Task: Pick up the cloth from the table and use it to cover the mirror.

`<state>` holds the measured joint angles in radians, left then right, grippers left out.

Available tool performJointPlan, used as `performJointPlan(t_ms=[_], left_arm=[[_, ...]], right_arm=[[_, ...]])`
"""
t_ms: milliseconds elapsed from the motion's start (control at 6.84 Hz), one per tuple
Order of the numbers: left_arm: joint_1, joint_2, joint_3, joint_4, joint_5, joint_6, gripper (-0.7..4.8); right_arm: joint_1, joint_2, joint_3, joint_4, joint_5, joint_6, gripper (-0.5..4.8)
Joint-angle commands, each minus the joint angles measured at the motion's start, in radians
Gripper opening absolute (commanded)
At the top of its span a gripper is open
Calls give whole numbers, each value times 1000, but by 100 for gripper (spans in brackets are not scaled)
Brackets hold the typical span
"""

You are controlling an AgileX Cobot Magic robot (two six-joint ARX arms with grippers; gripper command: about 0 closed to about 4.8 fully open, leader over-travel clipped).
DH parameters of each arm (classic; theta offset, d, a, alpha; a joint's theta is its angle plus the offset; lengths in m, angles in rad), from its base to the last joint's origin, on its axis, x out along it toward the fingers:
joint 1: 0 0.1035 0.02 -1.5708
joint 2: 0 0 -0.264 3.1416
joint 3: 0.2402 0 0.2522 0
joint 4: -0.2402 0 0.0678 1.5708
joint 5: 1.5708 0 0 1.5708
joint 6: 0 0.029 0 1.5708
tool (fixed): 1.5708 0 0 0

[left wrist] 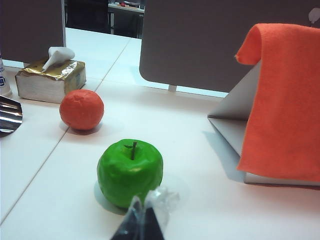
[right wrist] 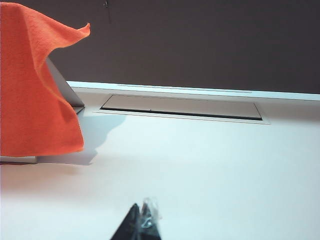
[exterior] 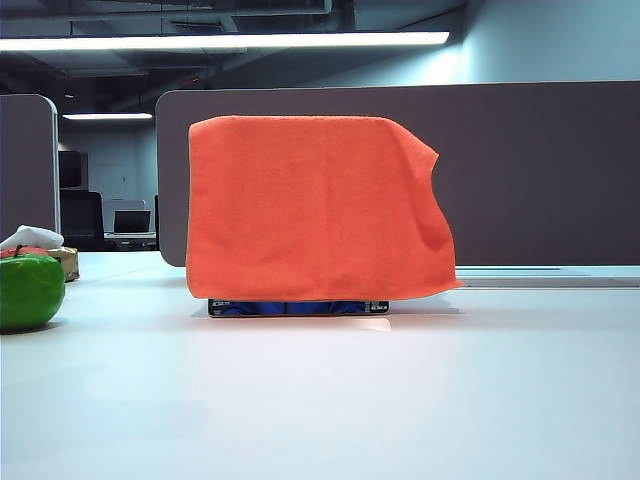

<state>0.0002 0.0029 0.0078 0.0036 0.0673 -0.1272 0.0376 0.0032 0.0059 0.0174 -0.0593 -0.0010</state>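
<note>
The orange cloth (exterior: 315,210) hangs over the upright mirror and hides its whole face in the exterior view; only the mirror's dark base strip (exterior: 298,307) shows beneath it on the white table (exterior: 320,400). In the left wrist view the cloth (left wrist: 282,100) drapes over the mirror's grey back stand (left wrist: 235,112). The right wrist view catches the cloth (right wrist: 35,95) with the stand edge (right wrist: 67,90) behind it. My left gripper (left wrist: 144,207) is shut and empty, just short of a green apple. My right gripper (right wrist: 141,209) is shut and empty above bare table. Neither shows in the exterior view.
A green apple (left wrist: 130,172), an orange ball (left wrist: 81,110) and a tissue box (left wrist: 50,80) stand on the left of the table. A grey-brown partition wall (exterior: 540,170) runs behind the mirror, with a cable hatch (right wrist: 182,107) set in the table at its foot.
</note>
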Motion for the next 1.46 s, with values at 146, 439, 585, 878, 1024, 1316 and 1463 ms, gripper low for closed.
performJointPlan(t_ms=[146,439,585,878,1024,1316,1463], left_arm=[[1,1,3,14,34,59,-6],[1,1,3,47,46,137,-6],[1,1,3,72,46,200,-6],[1,1,3,99,42,272,-6],[1,1,3,93,42,272,-6],[1,1,3,57,47,270,-6],[1,1,3,57,46,270,-6]], right_arm=[[0,-1,-1,16,5,-2,-5],[0,-1,-1,16,5,-2,-5],[0,-1,-1,16,5,-2,-5],[0,-1,-1,16,5,-2,-5],[0,-1,-1,16,5,-2,-5],[0,-1,-1,16,5,-2,-5],[0,-1,-1,16,5,-2,-5]])
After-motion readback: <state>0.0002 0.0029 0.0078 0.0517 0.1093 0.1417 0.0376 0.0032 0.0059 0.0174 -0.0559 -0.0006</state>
